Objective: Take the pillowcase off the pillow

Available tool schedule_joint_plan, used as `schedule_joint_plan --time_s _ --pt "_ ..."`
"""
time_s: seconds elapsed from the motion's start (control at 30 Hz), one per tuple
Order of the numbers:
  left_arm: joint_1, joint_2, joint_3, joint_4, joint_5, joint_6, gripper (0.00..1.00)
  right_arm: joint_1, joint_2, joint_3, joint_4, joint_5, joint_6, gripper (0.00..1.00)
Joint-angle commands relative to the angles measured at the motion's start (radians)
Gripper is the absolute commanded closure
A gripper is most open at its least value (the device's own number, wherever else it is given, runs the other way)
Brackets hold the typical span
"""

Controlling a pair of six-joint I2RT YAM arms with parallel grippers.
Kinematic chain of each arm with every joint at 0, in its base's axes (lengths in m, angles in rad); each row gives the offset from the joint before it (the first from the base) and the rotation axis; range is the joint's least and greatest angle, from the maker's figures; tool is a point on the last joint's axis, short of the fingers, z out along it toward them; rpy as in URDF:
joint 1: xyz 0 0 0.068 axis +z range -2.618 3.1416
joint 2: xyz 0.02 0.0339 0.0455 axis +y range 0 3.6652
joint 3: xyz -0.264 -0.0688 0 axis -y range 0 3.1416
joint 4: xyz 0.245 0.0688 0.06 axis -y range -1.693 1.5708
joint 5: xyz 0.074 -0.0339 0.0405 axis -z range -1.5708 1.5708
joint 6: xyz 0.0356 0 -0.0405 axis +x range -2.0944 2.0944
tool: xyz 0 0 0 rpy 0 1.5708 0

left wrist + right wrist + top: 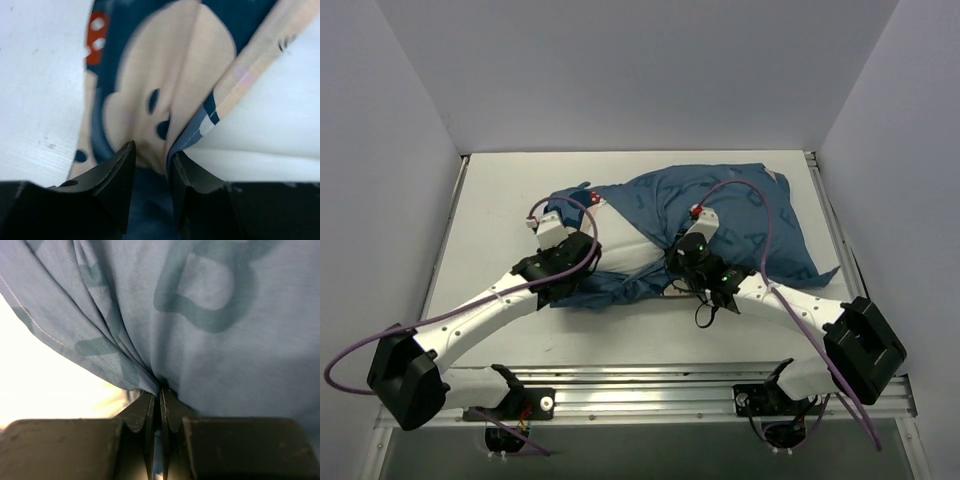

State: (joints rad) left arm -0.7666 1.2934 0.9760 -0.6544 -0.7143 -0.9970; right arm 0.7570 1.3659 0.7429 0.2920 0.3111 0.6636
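- From above, we see a white bench (500, 200) boxed in by plain grey walls (620, 70), with a metal rail (640, 385) along its near edge. The blue pillowcase (740, 215) lies rumpled on the bench, centre to right.
- At the left wrist, we find the left gripper (152, 167) at a fold of the mouse-face print, its jaws narrowly apart around the cloth. The white pillow (270, 135) lies to the right and bare bench to the left.
- At the right wrist, the right gripper (160, 402) is pressed together on a gathered bunch of blue fabric.
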Motion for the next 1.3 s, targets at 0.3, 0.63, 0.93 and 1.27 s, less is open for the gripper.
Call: schedule_joint_plan --time_s 0.3,0.63,0.93,1.27 --pt "0.247 -0.224 -0.345 0.116 0.320 0.047 0.60 -0.188 -0.070 -0.014 -0.110 -0.022 -0.077 1.00" --pt "0.239 -0.177 -0.428 0.530 0.604 0.086 0.81 -0.019 -0.097 0.203 -0.264 -0.015 -0.219 0.69" --pt "0.222 -0.198 -0.456 0.596 0.628 0.074 0.87 0.237 -0.025 0.475 -0.369 0.155 -0.279 0.32" --pt "0.207 -0.220 -0.462 0.589 0.622 0.051 0.87 0.311 0.215 0.536 -0.243 0.112 -0.237 0.25"
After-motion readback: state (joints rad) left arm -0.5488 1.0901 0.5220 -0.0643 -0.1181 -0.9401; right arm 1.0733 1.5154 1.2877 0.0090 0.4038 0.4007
